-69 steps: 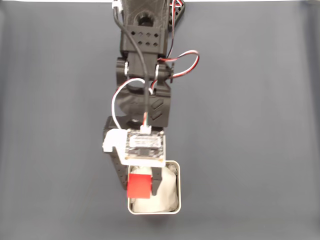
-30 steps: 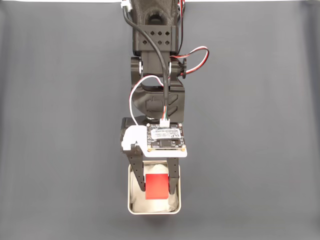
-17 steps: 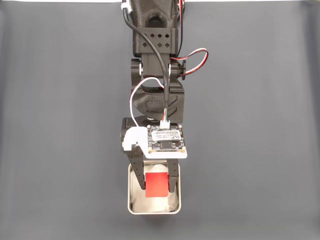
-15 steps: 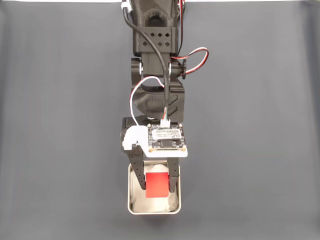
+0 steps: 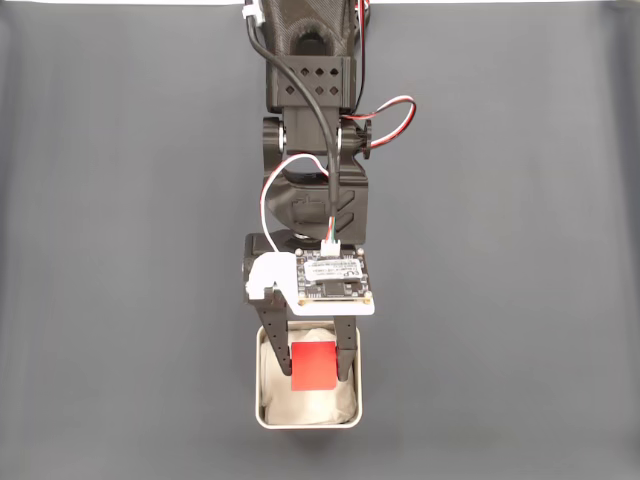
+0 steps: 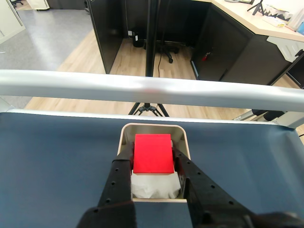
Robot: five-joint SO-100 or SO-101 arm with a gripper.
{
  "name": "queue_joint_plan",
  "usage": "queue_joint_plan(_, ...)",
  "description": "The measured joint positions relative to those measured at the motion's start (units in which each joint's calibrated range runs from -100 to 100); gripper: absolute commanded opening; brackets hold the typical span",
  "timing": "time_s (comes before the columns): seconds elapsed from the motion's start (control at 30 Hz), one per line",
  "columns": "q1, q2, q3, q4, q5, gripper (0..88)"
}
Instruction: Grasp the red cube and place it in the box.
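Where the gripper [image 5: 311, 372] reaches over the box [image 5: 359, 370] in the fixed view, one red cube [image 5: 313, 367] sits clamped between its two black fingers [image 5: 269, 340], bright, matte and plain-faced. The wrist view shows the same cube [image 6: 152, 153] pinched on both sides, above the white lining [image 6: 154, 186] of the single cream box [image 6: 151, 127]. The cube is roughly half the box's width, so bare lining shows beside and before it. The box has rounded corners and a thin rim. Around it the dark mat [image 5: 500, 250] lies open to left and right. A silver rail [image 6: 152, 89] crosses the mat's far edge in the wrist view.
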Motion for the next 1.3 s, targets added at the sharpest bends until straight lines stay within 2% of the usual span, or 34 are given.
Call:
queue_joint_plan(0.4,0.1,0.5,0.4,-0.1,0.0,3.9)
queue_joint_plan(0.5,0.0,0.5,0.4,-0.1,0.0,22.9)
queue_joint_plan(0.57,0.1,0.5,0.4,-0.2,-0.1,31.7)
queue_joint_plan(0.7,0.1,0.5,0.7,-0.4,-0.9,41.0)
queue_joint_plan(0.87,0.3,0.5,1.4,-0.4,-1.4,44.0)
queue_joint_plan(1.3,0.4,0.5,2.1,-1.9,-1.4,45.2)
